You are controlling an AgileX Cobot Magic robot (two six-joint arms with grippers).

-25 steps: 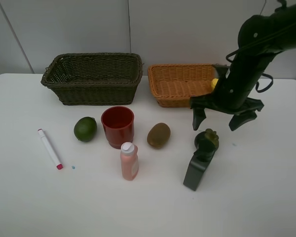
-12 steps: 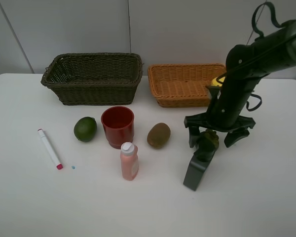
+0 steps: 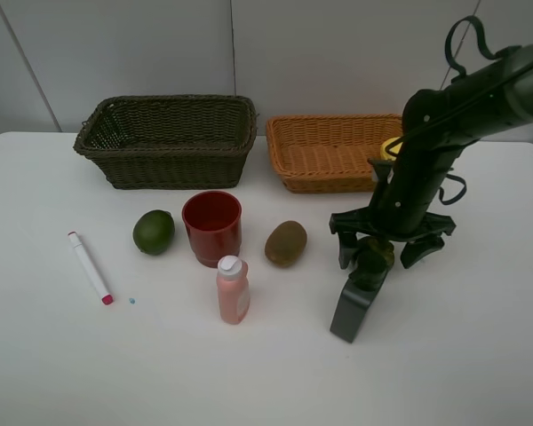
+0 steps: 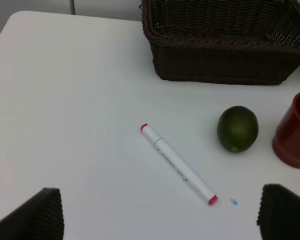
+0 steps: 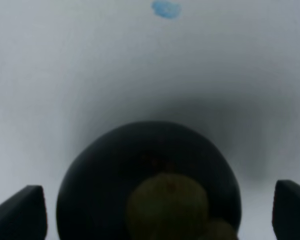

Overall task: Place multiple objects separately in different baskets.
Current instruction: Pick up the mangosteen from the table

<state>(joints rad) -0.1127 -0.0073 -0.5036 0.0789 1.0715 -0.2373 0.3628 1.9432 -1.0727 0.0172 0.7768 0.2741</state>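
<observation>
My right gripper (image 3: 384,248) stands open, low over the table, its fingers on either side of the dark round fruit (image 3: 373,255). In the right wrist view the dark fruit (image 5: 115,170) fills the gap between the two fingertips (image 5: 17,215), with space on both sides. A black bottle (image 3: 355,306) lies just in front of the fruit. The lime (image 3: 154,232), red cup (image 3: 212,227), kiwi (image 3: 286,243), pink bottle (image 3: 233,290) and marker (image 3: 90,267) lie mid-table. My left gripper (image 4: 160,220) is open above the marker (image 4: 177,164) and holds nothing.
The dark basket (image 3: 164,138) and the tan basket (image 3: 324,151) stand side by side at the back. A yellow lemon (image 3: 389,147) shows at the tan basket's right end, partly behind my right arm. A small blue spot (image 3: 131,300) marks the table.
My right gripper has come down and toward the front, from beside the tan basket to around the dark fruit. The left gripper has not moved.
</observation>
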